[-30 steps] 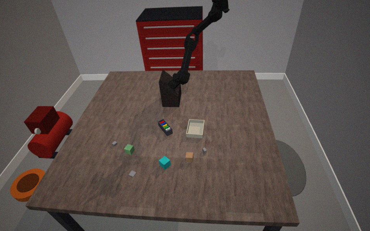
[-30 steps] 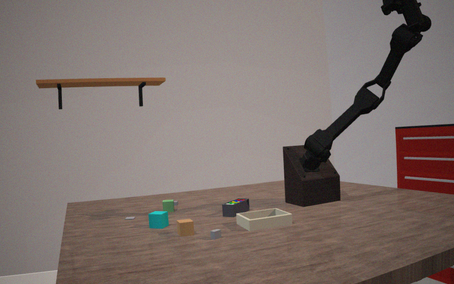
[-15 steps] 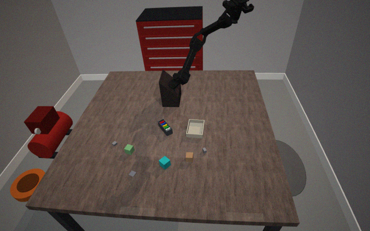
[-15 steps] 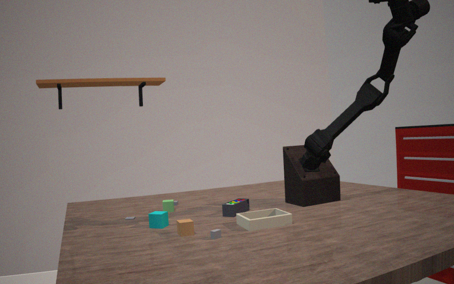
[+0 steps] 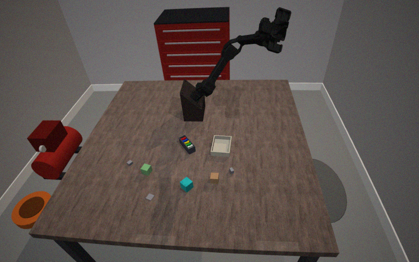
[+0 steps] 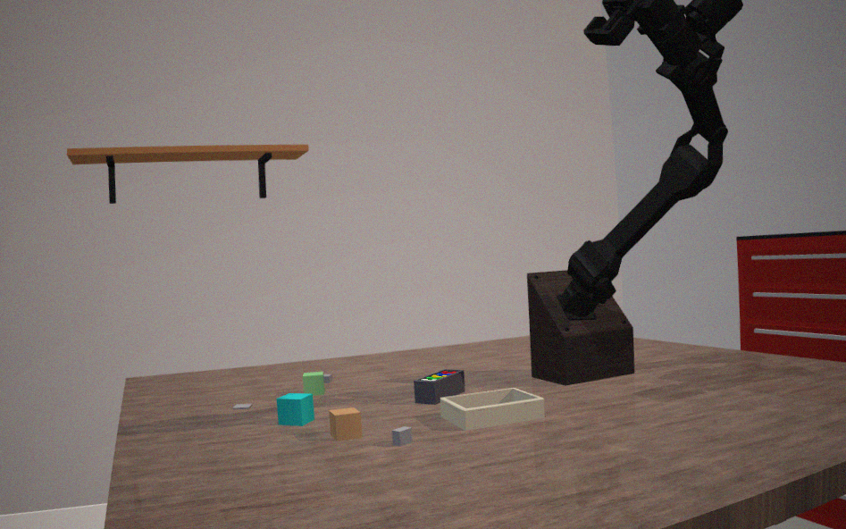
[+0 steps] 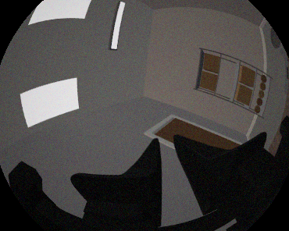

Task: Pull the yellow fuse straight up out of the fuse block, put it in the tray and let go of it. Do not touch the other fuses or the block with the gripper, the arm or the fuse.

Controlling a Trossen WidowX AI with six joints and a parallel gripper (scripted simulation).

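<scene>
The yellow fuse (image 5: pixel 186 142) (image 6: pixel 437 376) sits in the dark fuse block (image 5: pixel 190 151) (image 6: pixel 426 392), in a row with red, blue, green and white fuses. The cream tray (image 5: pixel 220 154) (image 6: pixel 492 414) stands beside the block, to its right in the top view, and no fuse shows in it. My gripper (image 7: pixel 165 140) is high above the table and far from the block, turned away from the table top. Its fingers are open by a narrow gap with nothing between them. In the exterior view the top edge cuts off part of the gripper.
A teal cube (image 5: pixel 186 184) (image 6: pixel 295 409), an orange cube (image 5: pixel 214 178) (image 6: pixel 345 424) and a green cube (image 5: pixel 146 169) (image 6: pixel 313 382) lie in front of the block and tray, with several small grey pieces. The arm's dark base (image 5: pixel 193 112) (image 6: pixel 582 358) stands behind them.
</scene>
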